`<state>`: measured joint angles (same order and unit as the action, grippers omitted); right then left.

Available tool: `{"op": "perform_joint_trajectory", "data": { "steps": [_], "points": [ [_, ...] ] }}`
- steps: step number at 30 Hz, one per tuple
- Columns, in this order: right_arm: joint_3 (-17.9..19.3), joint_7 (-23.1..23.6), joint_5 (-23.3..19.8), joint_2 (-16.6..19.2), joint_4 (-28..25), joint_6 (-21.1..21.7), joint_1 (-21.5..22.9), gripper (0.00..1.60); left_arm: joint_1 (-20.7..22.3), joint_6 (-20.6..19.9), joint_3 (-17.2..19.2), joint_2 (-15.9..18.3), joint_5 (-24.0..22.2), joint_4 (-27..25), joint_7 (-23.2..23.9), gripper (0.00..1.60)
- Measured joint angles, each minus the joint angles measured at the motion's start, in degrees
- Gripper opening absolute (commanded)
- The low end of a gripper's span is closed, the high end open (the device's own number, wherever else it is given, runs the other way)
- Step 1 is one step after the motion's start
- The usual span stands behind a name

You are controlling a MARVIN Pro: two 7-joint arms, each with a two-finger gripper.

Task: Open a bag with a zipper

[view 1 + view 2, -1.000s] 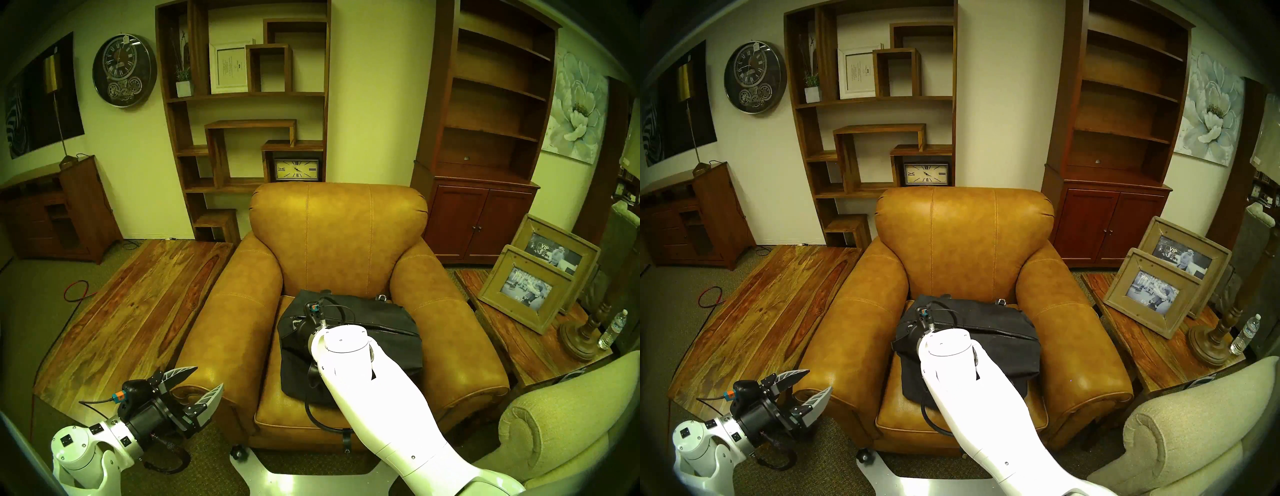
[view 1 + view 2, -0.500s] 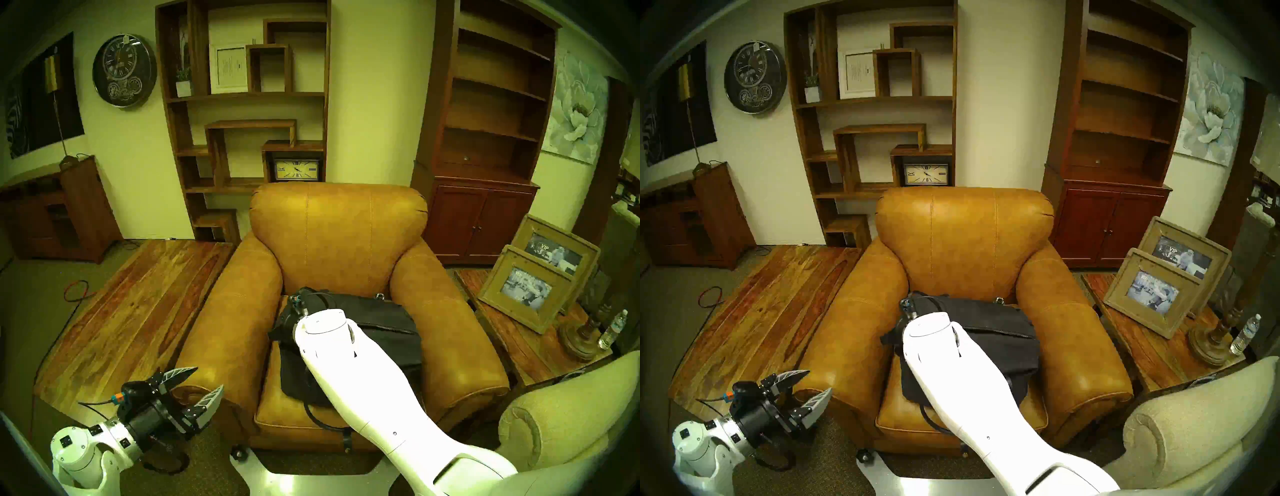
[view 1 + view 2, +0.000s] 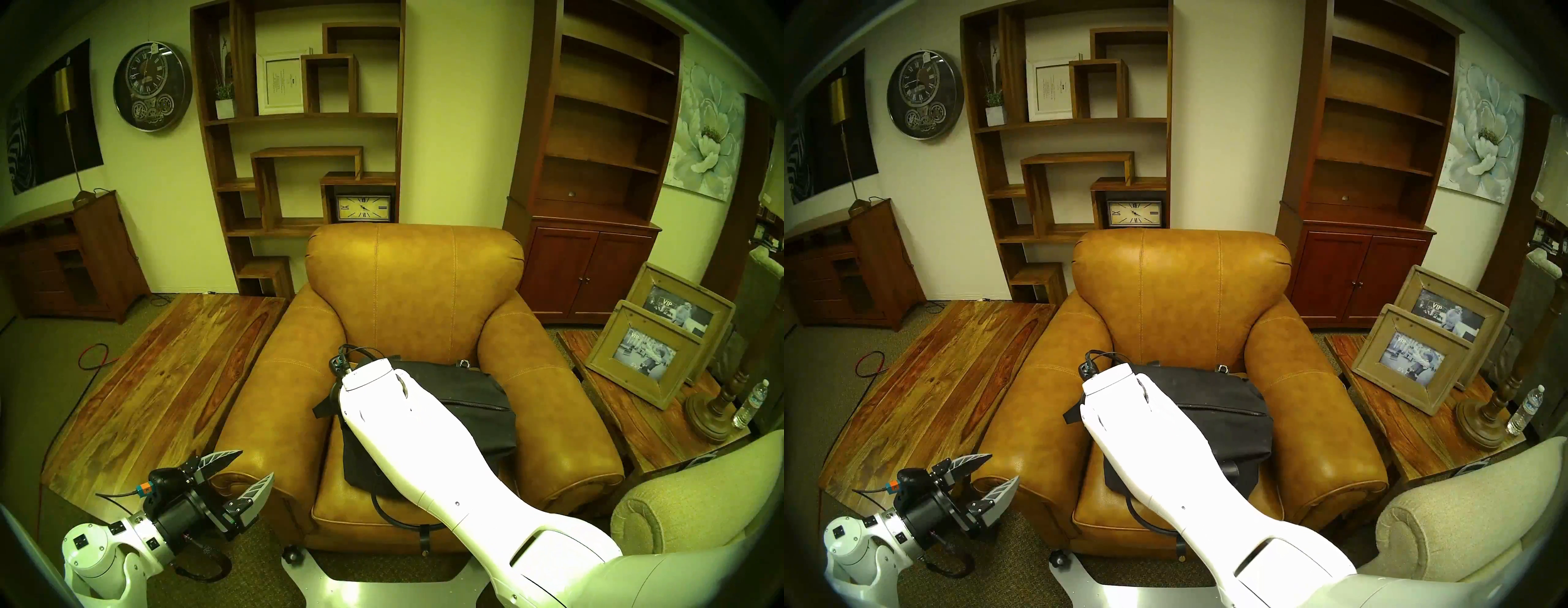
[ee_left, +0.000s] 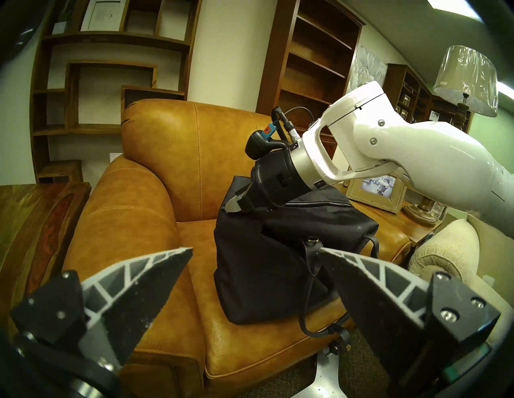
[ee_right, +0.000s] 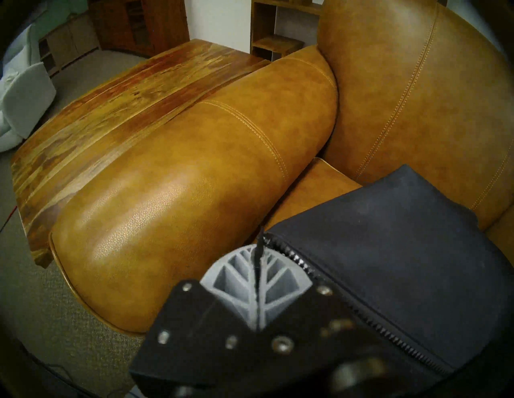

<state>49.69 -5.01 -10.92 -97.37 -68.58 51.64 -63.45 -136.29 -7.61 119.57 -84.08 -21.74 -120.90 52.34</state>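
right fingers pinched on the zipper pull at the bag's left end

from the head views my own right forearm covers the middle of the bag and all of the right gripper, so i only see that gripper from the wrists. in the right wrist view the right gripper has its two fingers pressed flat together with a thin dark tab clamped between them; the tab is too small to make out its shape. the zipper runs away from the fingertips toward the lower right, and i cannot tell from here how much of it is parted. from the left wrist view the gripper tip sits at the bag's top left corner.

the bag sits on the seat cushion of the tan leather armchair, nearer its right armrest, with bare cushion on its left side. one handle droops over the seat's front edge.

my left gripper hangs low beside the left armrest's front, fingers spread wide, holding nothing, well apart from the bag.
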Motion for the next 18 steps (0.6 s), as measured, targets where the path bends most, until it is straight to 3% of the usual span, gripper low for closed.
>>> {"op": "perform_joint_trajectory", "data": {
  "steps": [9,18],
  "points": [
    [-2.15,1.48,0.79,-2.73,7.44,3.39,5.45,0.00,0.10,0.11,0.05,-0.07,0.02,0.09,0.18,1.60],
    [-4.40,3.17,1.20,-4.99,14.38,3.69,10.23,0.00,0.22,0.17,0.09,-0.15,0.05,0.19,0.34,1.60]
  ]
}}
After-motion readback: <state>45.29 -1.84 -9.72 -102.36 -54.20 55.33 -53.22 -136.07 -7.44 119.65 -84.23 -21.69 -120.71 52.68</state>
